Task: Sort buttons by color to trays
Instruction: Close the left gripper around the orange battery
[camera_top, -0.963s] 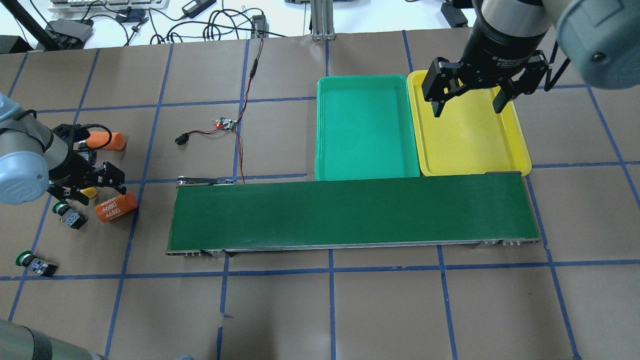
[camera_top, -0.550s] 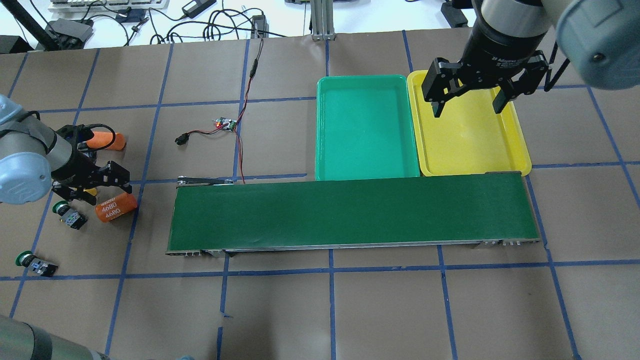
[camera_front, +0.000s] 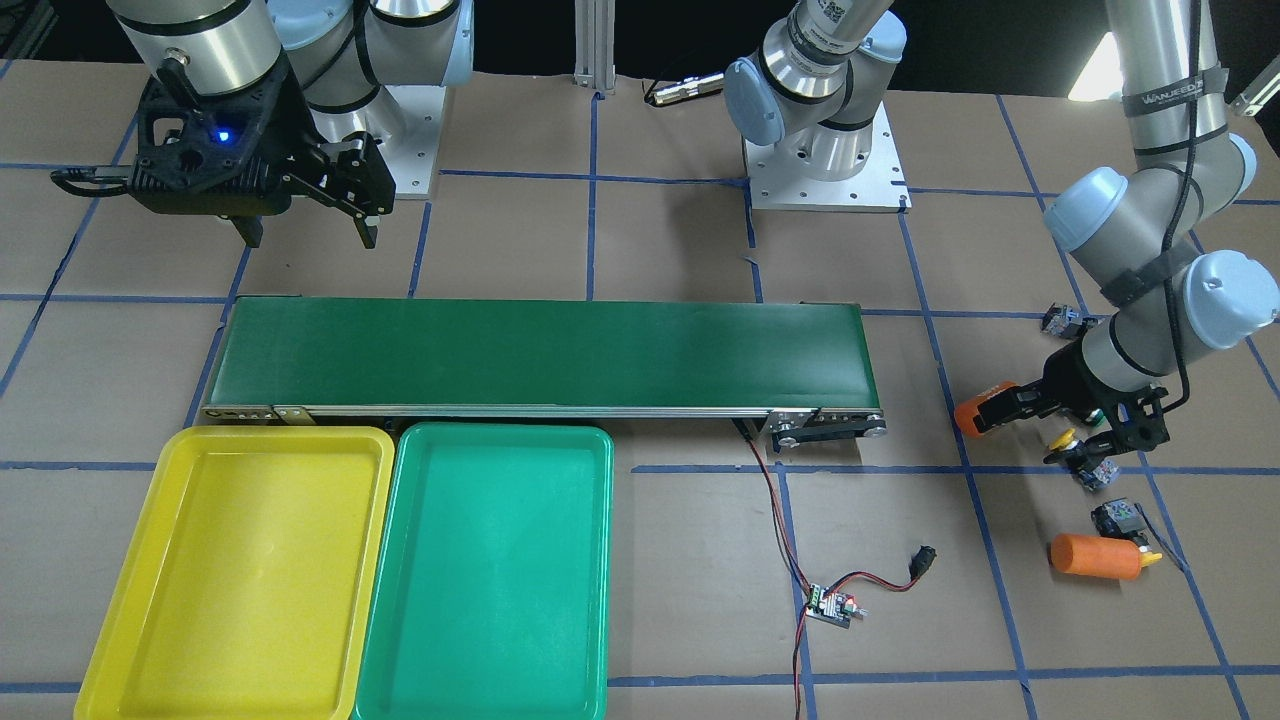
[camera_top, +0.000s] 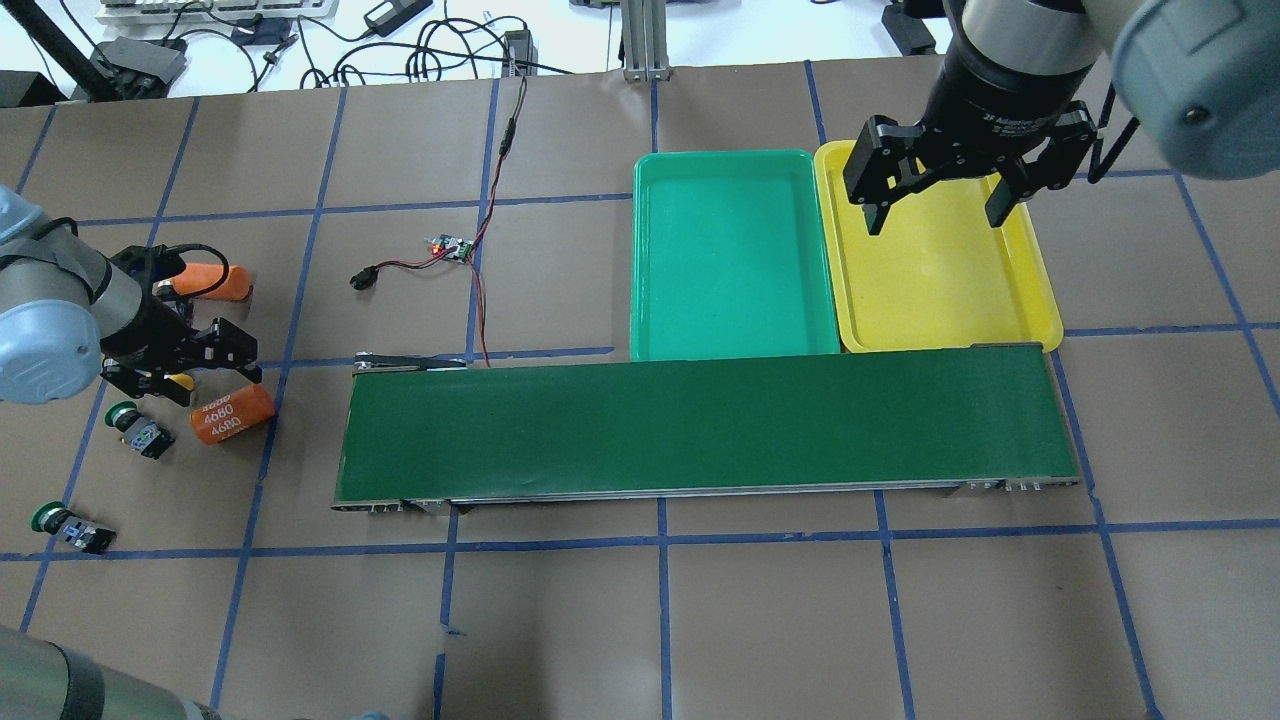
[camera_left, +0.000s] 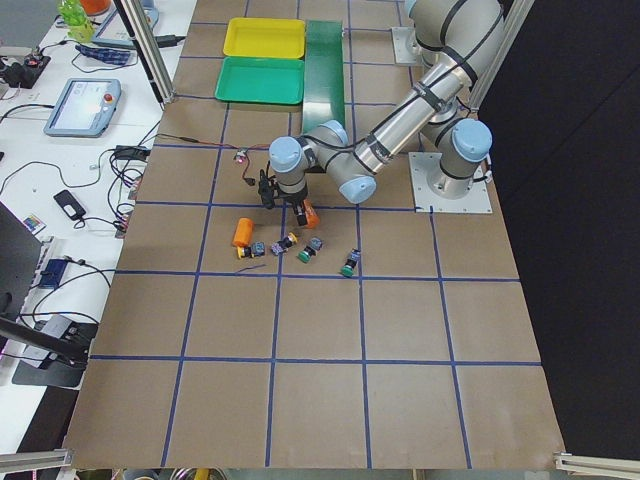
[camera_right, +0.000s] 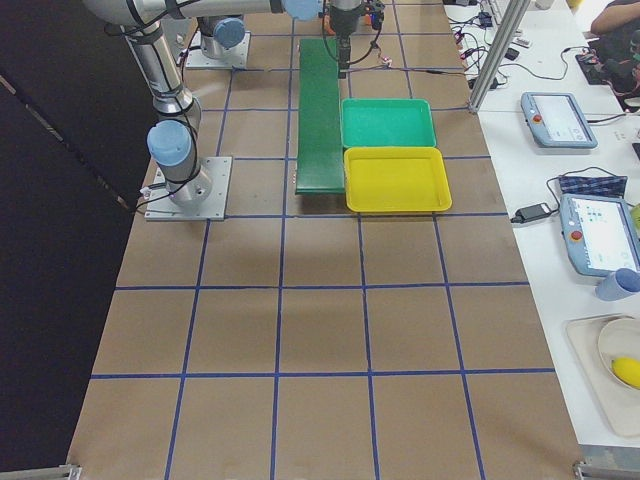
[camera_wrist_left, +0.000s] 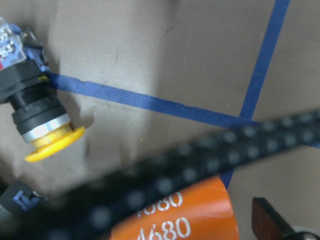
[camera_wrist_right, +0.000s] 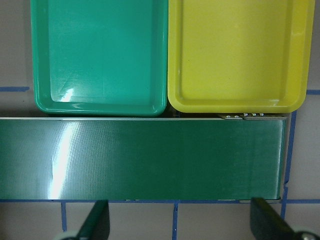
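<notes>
1. In the overhead view, the left gripper (camera_top: 185, 368) hangs low at the table's nine o'clock edge. Its jaws are wide and hold nothing.
2. One yellow button (camera_top: 180, 381) lies on its side on the paper, right by that gripper's fingers. An orange cylinder (camera_top: 232, 418) sits just at its four o'clock.
3. The second yellow button (camera_front: 1122, 520) lies beside the other orange cylinder (camera_front: 1095, 557), near the same gripper.
4. One green button (camera_top: 135, 426) lies at the left gripper's seven o'clock. The other green button (camera_top: 65, 525) lies farther out the same way.
5. The right gripper (camera_top: 935, 218) hovers over the yellow tray (camera_top: 940, 300) at the table's one o'clock, jaws wide, gripping nothing.
6. The green tray (camera_top: 735, 260) touches the yellow tray at its nine o'clock side. A dark green belt (camera_top: 700, 425) runs along their six o'clock edges.
</notes>
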